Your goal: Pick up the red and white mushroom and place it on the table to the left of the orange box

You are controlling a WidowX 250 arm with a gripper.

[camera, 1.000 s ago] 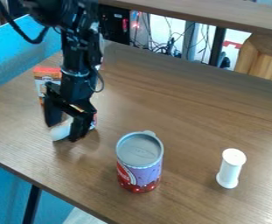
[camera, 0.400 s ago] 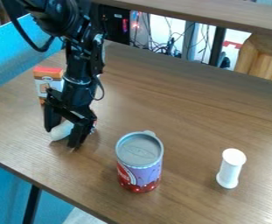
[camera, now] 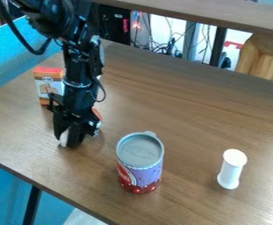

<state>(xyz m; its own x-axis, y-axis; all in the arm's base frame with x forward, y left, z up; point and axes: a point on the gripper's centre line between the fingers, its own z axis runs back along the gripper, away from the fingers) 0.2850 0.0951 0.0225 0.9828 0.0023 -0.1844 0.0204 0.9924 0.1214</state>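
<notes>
One red-and-white object (camera: 63, 138) sits low between the fingers of your hand (camera: 68, 143), at the left of the tabletop (camera: 179, 101). The fingers are close together and appear clamped on it; its full shape is hidden, so you cannot confirm how deep the grip is.

Caution: slip. With only a small part of the object exposed at the fingertips, a shallow or off-centre grip could let it turn or drop if you lift fast. If its underside bears on the wood, sideways travel before lifting could drag or twist it.

Caution: contact. The red part (camera: 97, 115), partly hidden, just beside the hand belongs to the object between the fingers. The orange-topped box (camera: 48, 83) stands upright behind the hand, and a low retreat could tip it. The grey-lidded can (camera: 140, 154) stands upright to the view's lower right; a low sweep that way could strike it. The cable (camera: 102, 90) looping beside the wrist could snag on a wide turn.

Clearances: the front-left edge runs diagonally below the hand, and the can stands near it. The widest room for travel lies toward the view's centre and upper right — between the box and the upright white spool-shaped piece (camera: 231, 169).
</notes>
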